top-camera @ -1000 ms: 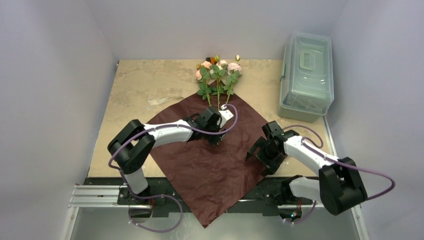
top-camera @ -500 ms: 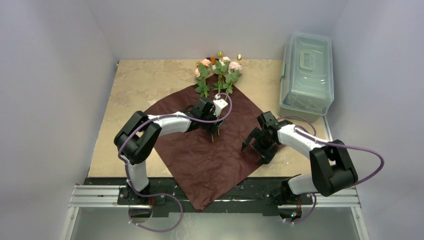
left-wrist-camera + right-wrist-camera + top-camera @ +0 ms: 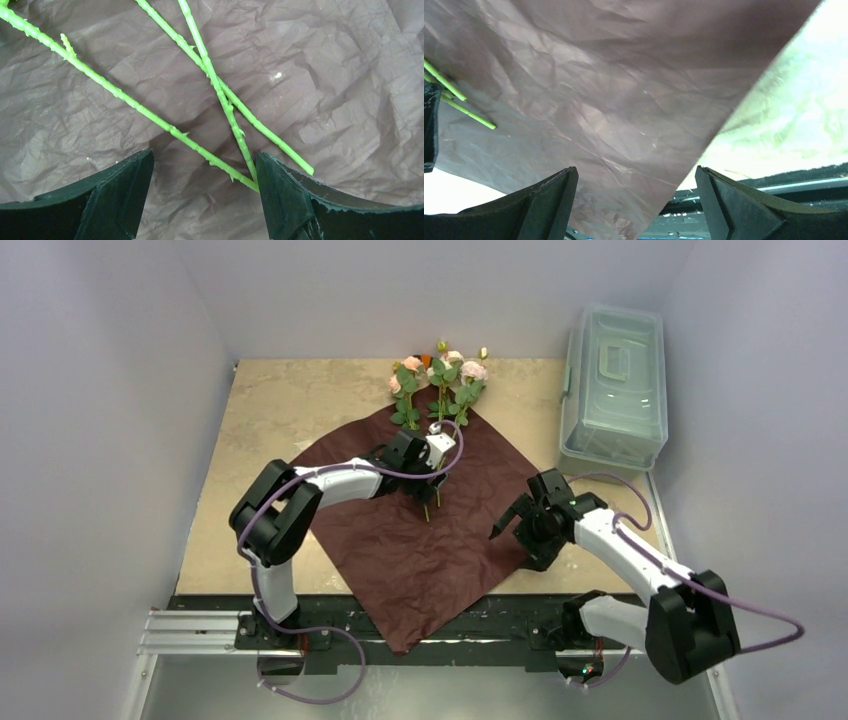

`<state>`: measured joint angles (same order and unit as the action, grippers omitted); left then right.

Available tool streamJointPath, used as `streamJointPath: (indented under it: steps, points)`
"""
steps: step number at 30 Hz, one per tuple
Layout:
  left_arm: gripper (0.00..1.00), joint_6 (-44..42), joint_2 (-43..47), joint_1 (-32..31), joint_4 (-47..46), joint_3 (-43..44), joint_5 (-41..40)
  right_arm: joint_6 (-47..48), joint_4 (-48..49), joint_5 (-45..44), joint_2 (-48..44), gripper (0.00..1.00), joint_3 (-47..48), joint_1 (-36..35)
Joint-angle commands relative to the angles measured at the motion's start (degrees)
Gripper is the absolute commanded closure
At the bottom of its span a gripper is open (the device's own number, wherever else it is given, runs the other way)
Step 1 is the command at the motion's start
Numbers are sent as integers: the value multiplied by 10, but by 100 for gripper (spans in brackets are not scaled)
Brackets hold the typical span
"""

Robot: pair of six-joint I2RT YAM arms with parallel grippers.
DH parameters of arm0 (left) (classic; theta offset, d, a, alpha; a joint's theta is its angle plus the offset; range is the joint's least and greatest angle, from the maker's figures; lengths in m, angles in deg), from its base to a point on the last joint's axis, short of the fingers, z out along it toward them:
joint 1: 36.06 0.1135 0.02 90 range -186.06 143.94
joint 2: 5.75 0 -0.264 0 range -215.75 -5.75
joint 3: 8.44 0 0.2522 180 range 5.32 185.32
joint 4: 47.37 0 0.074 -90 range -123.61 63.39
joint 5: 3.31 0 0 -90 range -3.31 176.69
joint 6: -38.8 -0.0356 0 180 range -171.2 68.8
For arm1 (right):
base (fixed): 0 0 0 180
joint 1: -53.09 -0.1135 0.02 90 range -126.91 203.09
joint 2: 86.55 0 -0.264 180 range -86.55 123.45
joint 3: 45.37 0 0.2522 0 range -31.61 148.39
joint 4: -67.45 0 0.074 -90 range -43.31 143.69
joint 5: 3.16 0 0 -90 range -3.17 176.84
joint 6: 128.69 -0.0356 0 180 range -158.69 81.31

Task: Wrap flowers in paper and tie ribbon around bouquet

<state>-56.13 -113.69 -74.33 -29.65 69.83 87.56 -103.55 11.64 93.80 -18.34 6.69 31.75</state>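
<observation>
The flowers (image 3: 440,380) lie with their pink blooms beyond the far corner of the paper (image 3: 400,570). The paper is a flat maroon sheet set like a diamond. Their green stems (image 3: 210,75) cross on the paper (image 3: 325,90). My left gripper (image 3: 426,495) (image 3: 205,170) stands open over the stem ends. Two stems reach its right finger and a wide gap stays between the jaws. My right gripper (image 3: 510,547) (image 3: 636,185) hangs open above the paper's (image 3: 599,100) right edge, holding nothing. I cannot make out the ribbon.
A clear lidded plastic box (image 3: 612,390) stands at the back right of the tan table (image 3: 280,400). The paper's near corner overhangs the table's front edge above the metal rail (image 3: 200,630). White walls close in on both sides.
The paper and the flowers have slid away from me toward the back wall, with the left gripper moving the same way. The right gripper shifted slightly and stayed open.
</observation>
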Motion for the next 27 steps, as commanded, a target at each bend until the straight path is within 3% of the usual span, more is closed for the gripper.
streamJointPath:
  steps: [1, 9, 18, 20, 25, 27]
  points:
    - [21, 18, 56, 3, 26, 28, 12, -54, -29, -5, -57, 1, -50, 0]
    - [21, 33, 93, 4, 46, 42, 13, -77, 38, 49, -89, 7, -120, -1]
    - [22, 45, 147, 4, 64, 6, -5, -107, 161, 67, -84, 29, -180, -2]
    - [22, 62, 162, 4, 71, -5, -7, -103, 173, 64, -78, 40, -183, -1]
    - [23, 143, 202, 3, 150, 2, -42, -95, 168, 60, -85, 78, -169, -1]
    - [22, 193, 228, 4, 192, 3, -57, -88, 148, 56, -86, 85, -153, -1]
